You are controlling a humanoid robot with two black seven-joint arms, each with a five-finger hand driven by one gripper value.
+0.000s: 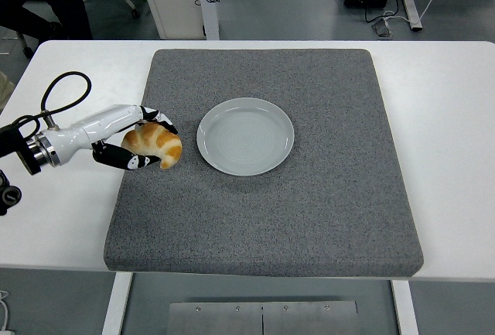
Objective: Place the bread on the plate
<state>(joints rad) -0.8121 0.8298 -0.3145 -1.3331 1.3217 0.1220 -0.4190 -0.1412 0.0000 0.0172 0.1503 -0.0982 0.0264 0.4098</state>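
A golden croissant-shaped bread [155, 142] is held in my left hand [143, 138], lifted a little above the left edge of the grey mat [263, 196]. The hand's fingers curl over the top of the bread and its thumb is under it. A round pale grey plate [246, 135] lies on the mat just right of the bread, with nothing on it. The bread is to the left of the plate's rim, apart from it. My right arm is out of view.
The grey mat covers most of the white table [456, 118]. A black cable loop [58, 91] rises from my left forearm over the table's left side. Chair legs, table legs and cables show on the floor beyond the table's far edge.
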